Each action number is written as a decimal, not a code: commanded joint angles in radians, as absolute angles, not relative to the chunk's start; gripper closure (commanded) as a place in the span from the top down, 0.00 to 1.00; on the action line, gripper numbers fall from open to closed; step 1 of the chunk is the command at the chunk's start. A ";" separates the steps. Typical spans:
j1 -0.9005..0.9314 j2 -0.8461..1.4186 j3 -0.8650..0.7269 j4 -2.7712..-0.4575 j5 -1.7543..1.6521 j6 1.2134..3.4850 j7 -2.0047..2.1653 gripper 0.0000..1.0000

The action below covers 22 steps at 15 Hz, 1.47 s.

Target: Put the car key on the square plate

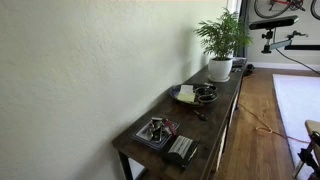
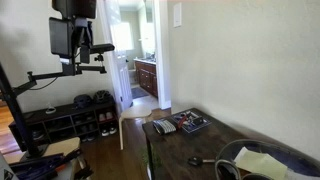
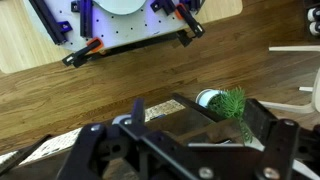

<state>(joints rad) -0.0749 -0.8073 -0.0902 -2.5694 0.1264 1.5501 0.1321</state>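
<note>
The tool hung high above the wooden floor, well away from the tabletop, and in the wrist view its fingers stood wide apart with nothing between them. In an exterior view the arm was raised beside a doorway. The square plate sat near one end of the dark tabletop, just beside the black ribbed box, and bore a few small items too tiny to identify. A small dark item that looked like the car key lay on the bare tabletop, between the plate and the round dish. A potted plant stood at the far end.
</note>
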 commanded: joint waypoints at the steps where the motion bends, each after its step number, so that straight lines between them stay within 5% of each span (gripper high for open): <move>1: -0.094 -0.805 -0.076 -2.567 0.135 1.547 0.121 1.00; 9: -0.094 -0.783 -0.068 -2.575 0.131 1.580 0.124 1.00; 22: -0.076 -0.481 -0.030 -2.574 0.107 1.953 0.126 1.00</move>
